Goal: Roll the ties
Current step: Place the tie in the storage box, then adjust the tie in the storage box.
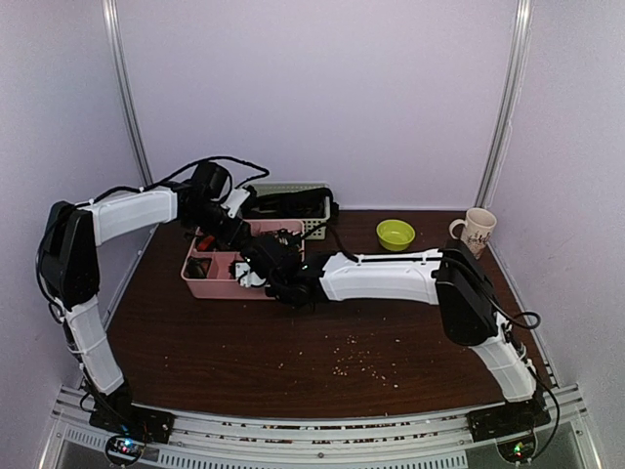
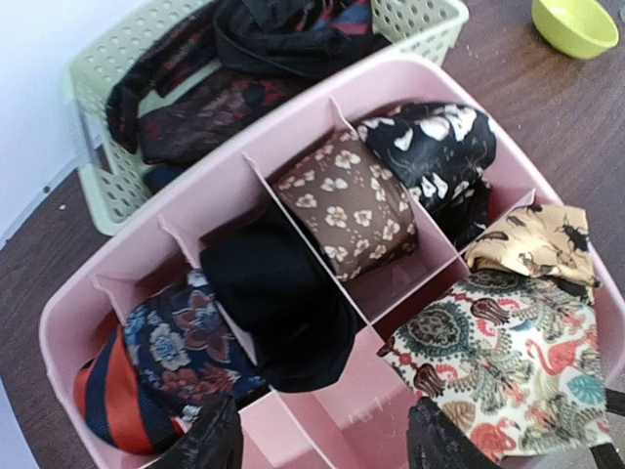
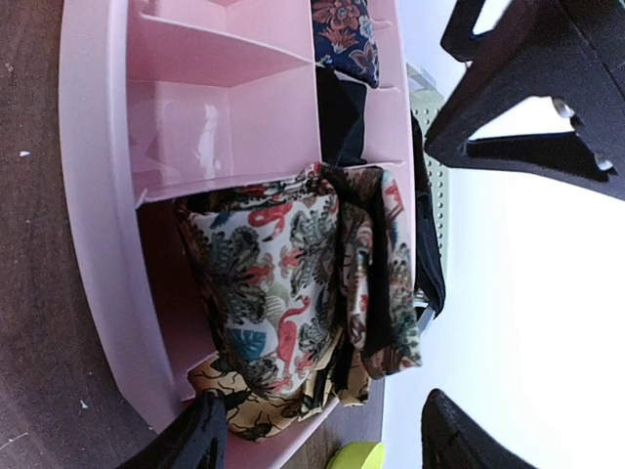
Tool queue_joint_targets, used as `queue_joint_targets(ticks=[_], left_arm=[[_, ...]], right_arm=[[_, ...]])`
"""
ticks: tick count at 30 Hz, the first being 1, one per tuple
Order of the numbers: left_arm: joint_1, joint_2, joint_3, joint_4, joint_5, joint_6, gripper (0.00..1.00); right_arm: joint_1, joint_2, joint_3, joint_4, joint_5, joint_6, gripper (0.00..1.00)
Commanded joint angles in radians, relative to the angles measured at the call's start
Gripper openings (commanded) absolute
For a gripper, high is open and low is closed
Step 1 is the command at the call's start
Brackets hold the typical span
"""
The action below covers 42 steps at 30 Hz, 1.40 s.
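Ties (image 2: 186,342) sat rolled in pink tray (image 2: 59,322)
Brown floral tie (image 2: 347,210) stood coiled beside black tie (image 2: 283,303); flamingo-print tie (image 3: 273,283) lay bunched; left tool (image 2: 327,440) and right tool (image 3: 322,435) gaped, released.

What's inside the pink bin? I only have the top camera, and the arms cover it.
Observer: In the left wrist view, the pink bin holds a rolled brown floral-print tie between a black tie and a black-and-white print tie.
Operator: Any compartment free?
Observer: Yes. The right wrist view shows bare pink compartments next to the flamingo-print tie.
Operator: Are the grippers holding anything?
Observer: No. The left gripper and right gripper are both open, gripping nothing.
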Motion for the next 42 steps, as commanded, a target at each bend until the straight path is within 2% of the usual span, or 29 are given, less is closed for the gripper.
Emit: queue_joint_targets(ticks=[1, 7, 9, 14, 21, 29, 42], left_arm=[[0.015, -0.085, -0.023, 0.07, -0.012, -0.016, 0.61], [0.014, -0.111, -0.042, 0.079, 0.042, -0.012, 0.61], [0.014, -0.101, -0.04, 0.079, 0.048, -0.016, 0.61], [0.001, -0.071, -0.036, 0.084, 0.083, -0.023, 0.58], [-0.058, -0.051, -0.089, 0.109, 0.048, -0.017, 0.55], [-0.132, -0.002, -0.083, 0.087, -0.016, 0.007, 0.54], [-0.183, 0.077, -0.151, 0.086, -0.118, 0.0, 0.51]], right_arm=[[0.013, -0.092, -0.033, 0.067, -0.014, 0.008, 0.73], [0.031, -0.209, -0.151, 0.141, -0.067, 0.061, 0.95], [0.039, -0.256, -0.215, 0.167, -0.081, 0.09, 0.98], [0.05, -0.416, -0.378, 0.232, -0.116, 0.207, 1.0], [0.05, -0.629, -0.619, 0.317, -0.123, 0.403, 1.0], [0.006, -0.863, -0.834, 0.359, -0.149, 0.604, 0.99], [-0.06, -1.079, -1.033, 0.378, -0.143, 0.694, 1.0]])
